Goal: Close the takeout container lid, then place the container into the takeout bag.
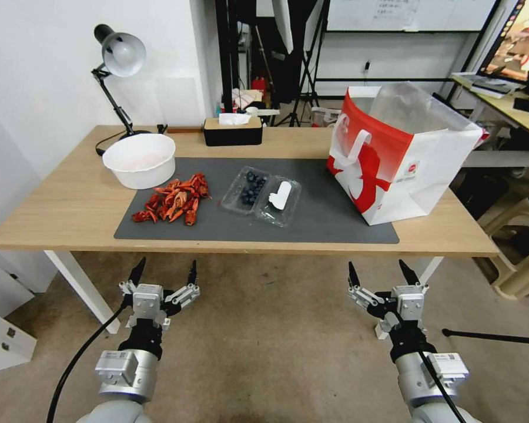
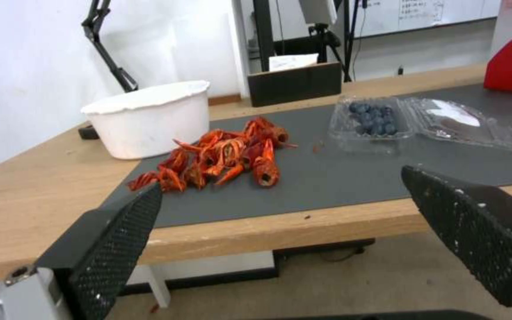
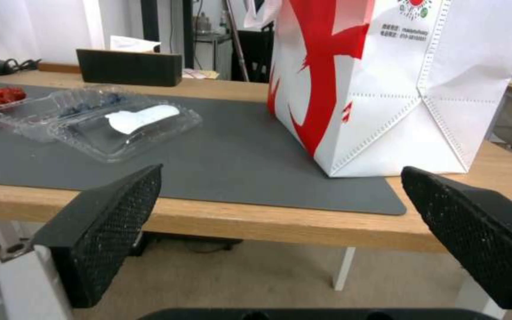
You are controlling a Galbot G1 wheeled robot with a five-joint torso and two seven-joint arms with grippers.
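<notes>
The clear takeout container [image 1: 246,188] lies open on the grey mat [image 1: 329,217] at the table's middle, blueberries in its left half. Its lid [image 1: 278,201] is folded flat to the right, white label up. In the wrist views the container [image 2: 372,122] [image 3: 49,110] and lid [image 2: 462,125] [image 3: 127,127] lie flat on the mat too. The red-and-white takeout bag [image 1: 401,163] [image 3: 380,80] stands upright at the mat's right end, mouth open. My left gripper [image 1: 164,271] [image 2: 280,222] and right gripper [image 1: 381,272] [image 3: 280,218] are both held open in front of the table's front edge, above the height of its top, holding nothing.
A pile of red crayfish shells [image 1: 173,201] lies left of the container, with a round white bowl [image 1: 139,160] behind it. A black tissue box [image 1: 232,130] and a desk lamp [image 1: 119,64] stand at the back. A stool [image 1: 526,247] is right of the table.
</notes>
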